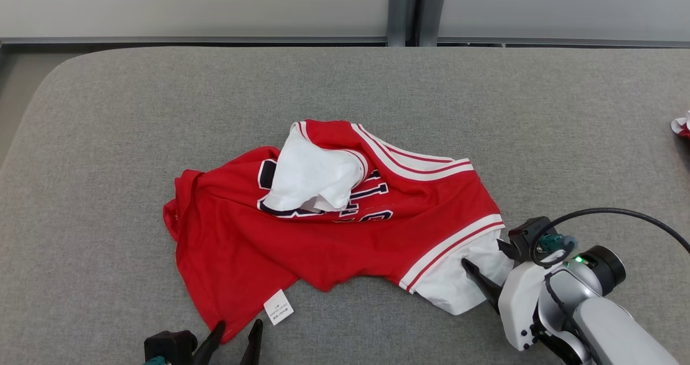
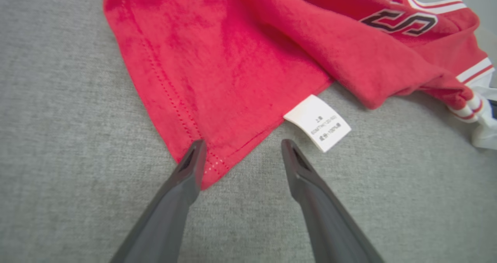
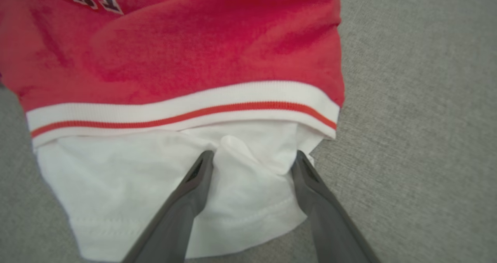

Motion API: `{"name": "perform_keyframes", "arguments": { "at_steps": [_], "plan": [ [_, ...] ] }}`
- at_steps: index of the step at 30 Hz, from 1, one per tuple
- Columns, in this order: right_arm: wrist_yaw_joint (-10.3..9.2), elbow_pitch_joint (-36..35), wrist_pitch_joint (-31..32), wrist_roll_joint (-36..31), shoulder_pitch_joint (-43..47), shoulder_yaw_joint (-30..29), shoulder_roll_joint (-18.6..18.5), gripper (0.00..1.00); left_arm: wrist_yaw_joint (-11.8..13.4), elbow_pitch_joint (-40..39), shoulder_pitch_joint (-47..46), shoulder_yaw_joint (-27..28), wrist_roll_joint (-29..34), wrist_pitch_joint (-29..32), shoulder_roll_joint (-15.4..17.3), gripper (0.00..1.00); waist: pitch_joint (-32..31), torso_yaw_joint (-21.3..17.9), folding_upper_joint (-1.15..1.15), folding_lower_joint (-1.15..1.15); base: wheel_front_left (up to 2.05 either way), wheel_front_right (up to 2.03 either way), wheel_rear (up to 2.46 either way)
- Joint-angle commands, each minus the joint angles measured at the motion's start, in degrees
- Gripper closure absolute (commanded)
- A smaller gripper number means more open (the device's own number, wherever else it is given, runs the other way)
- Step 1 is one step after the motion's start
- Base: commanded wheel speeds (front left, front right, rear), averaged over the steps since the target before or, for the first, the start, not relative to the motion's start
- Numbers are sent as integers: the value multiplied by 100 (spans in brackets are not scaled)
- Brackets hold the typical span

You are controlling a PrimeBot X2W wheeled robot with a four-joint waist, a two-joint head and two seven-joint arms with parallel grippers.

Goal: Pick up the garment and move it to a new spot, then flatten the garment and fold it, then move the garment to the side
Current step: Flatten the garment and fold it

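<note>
Head view is showing the jersey [image 1: 242, 235] lying crumpled mid-bench [image 1: 108, 111], toward the near edge. Left gripper [image 1: 238, 327] is standing open at the red hem corner, beside the tag [image 1: 278, 307]. Right gripper [image 1: 485, 254] is gaping wide, straddling the white sleeve [image 1: 447, 292].

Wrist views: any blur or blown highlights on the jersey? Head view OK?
Left wrist view: care label print fairly sharp, the red jersey soft and oversaturated towards the top. Right wrist view: fabric soft throughout, white sleeve near clipping. Head view: even light, crisp, only soft shadows beneath the folds.
</note>
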Motion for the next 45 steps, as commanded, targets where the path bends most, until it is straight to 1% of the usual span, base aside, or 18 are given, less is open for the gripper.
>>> {"name": "perform_keyframes", "arguments": {
  "at_steps": [1, 11, 12, 13, 14, 15, 16, 19, 20, 21, 25, 31, 34, 37, 39, 41, 42, 45],
  "plan": [
    [-2, 115, 121, 19, 143, 52, -43, 0, 39, 26, 75, 18, 11, 20, 36, 0, 10, -1, 0, 0, 0, 0, 0],
    [-2, -23, 541, -14, 199, 105, -64, 0, -5, 334, -340, -81, 122, 62, 163, 0, 239, 128, 0, 0, 0, 0, 0],
    [-2, -14, 605, 15, 194, 152, -51, 0, -11, 440, -392, -85, 129, 77, 186, 5, 254, 130, 0, 0, 0, 0, 0],
    [-2, -18, 648, 54, 191, 197, -42, 50, -29, 547, -424, -82, 101, 102, 199, 51, 261, 127, 0, 0, 0, 0, 0],
    [-2, -44, 642, 127, 204, 220, -15, 100, -71, 656, -461, -101, 83, 133, 227, 93, 252, 121, 0, 0, 0, 0, 0],
    [-2, -83, 654, 238, 239, 236, -1, 100, -99, 738, -461, -114, 55, 150, 232, 100, 223, 113, 0, 0, 0, 0, 0],
    [-2, -149, 682, 370, 293, 282, -29, 100, -124, 788, -441, -116, 18, 151, 237, 100, 183, 106, 0, 0, 0, 0, 0],
    [-1, -603, 469, 983, 454, -37, -107, 100, -167, 639, -331, -3, -151, 30, 233, 100, -3, 91, 0, 0, 0, 0, 0],
    [-1, -1126, 408, 1487, 554, -326, -182, 100, -208, 279, -248, 106, -308, -8, 247, 100, -128, 62, 0, 0, 0, 0, 0],
    [-1, -1443, 437, 1750, 618, -489, -266, 100, -222, 17, -213, 148, -382, -6, 269, 100, -181, 46, 0, 0, 0, 0, 0],
    [-1, -2769, 584, 2557, 1103, -1251, -655, 100, -264, -1363, 91, 237, -701, 295, 330, 100, -315, -20, 0, 0, 0, 0, 0],
    [0, -4491, 1008, 3362, 1309, -2574, -968, 100, -103, -3505, -17, 485, -875, 865, 618, 100, -251, -160, 0, 0, 0, 0, 0],
    [0, -5052, 1303, 3650, 1028, -3136, -1066, 100, -107, -4177, -403, 551, -920, 1200, 811, 100, -93, -190, 0, 0, 0, 0, 0],
    [0, -5317, 1642, 3853, 477, -3582, -1089, 100, -186, -4443, -1077, 643, -955, 1572, 1103, 100, 183, -212, 0, 0, 0, 0, 0],
    [0, -5236, 1894, 3852, -105, -3805, -1131, 100, -255, -4394, -1680, 635, -1097, 1825, 1254, 100, 438, -209, 0, 0, 0, 0, 0],
    [0, -4989, 2188, 3712, -770, -3828, -1108, 100, -317, -4127, -2407, 626, -1293, 2056, 1404, 100, 740, -186, 0, 0, 0, 0, 0],
    [0, -4989, 2188, 3712, -770, -3828, -1108, 100, -317, -4127, -2407, 626, -1293, 2056, 1404, 100, 740, -186, 0, 0, 0, 0, 0],
    [1, -4389, 2540, 3159, -2017, -3731, -890, 100, -393, -3373, -3754, 581, -1493, 2303, 1533, 100, 1205, -112, 0, 0, 0, 0, 0]
  ]
}}
